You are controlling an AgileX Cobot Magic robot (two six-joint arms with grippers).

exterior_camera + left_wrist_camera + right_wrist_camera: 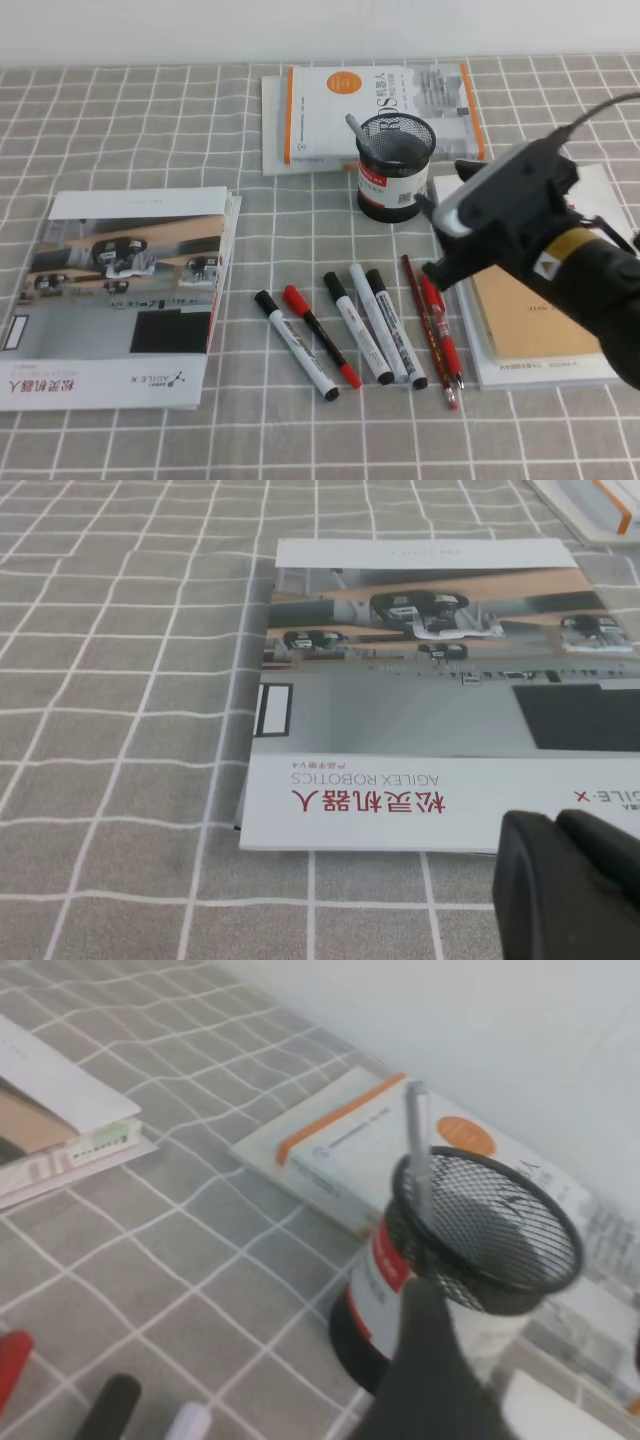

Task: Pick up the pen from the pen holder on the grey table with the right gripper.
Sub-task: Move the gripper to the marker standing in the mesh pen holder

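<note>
The black mesh pen holder stands upright on the grey table in front of a book. The thin grey pen leans out of its left rim. In the right wrist view the pen holder is close ahead, with the pen sticking up at its near-left rim. My right gripper hovers just right of and in front of the holder, jaws apart and empty; one dark finger shows below the holder. My left gripper is at the frame's lower right, its fingers together, over a booklet's edge.
A large booklet lies at the left. An orange-edged book lies behind the holder. A notebook lies under my right arm. Several black-capped white markers, a red-capped marker and a red pen lie in a row at the front.
</note>
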